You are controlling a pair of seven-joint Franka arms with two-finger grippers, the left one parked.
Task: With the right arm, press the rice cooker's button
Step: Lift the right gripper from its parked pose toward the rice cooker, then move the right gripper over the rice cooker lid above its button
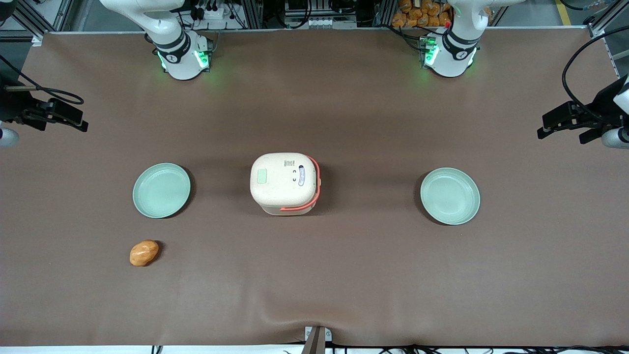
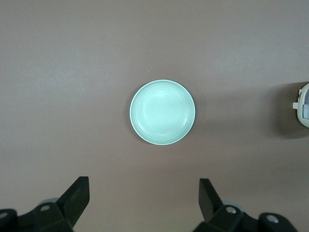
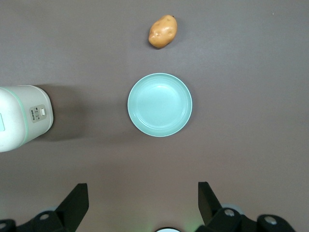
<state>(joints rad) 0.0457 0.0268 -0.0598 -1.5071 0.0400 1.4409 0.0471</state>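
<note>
The cream rice cooker with its coral-orange handle stands in the middle of the table, lid closed. The small mint-green button sits on the lid, on the side toward the working arm's end. The right arm's gripper shows in the right wrist view. It is open and empty, high above the table near the plate at the working arm's end, well apart from the cooker. One side of the cooker shows in that view, and an edge of it shows in the left wrist view.
A mint-green plate lies toward the working arm's end of the table. A potato lies nearer the front camera than that plate. A second mint-green plate lies toward the parked arm's end.
</note>
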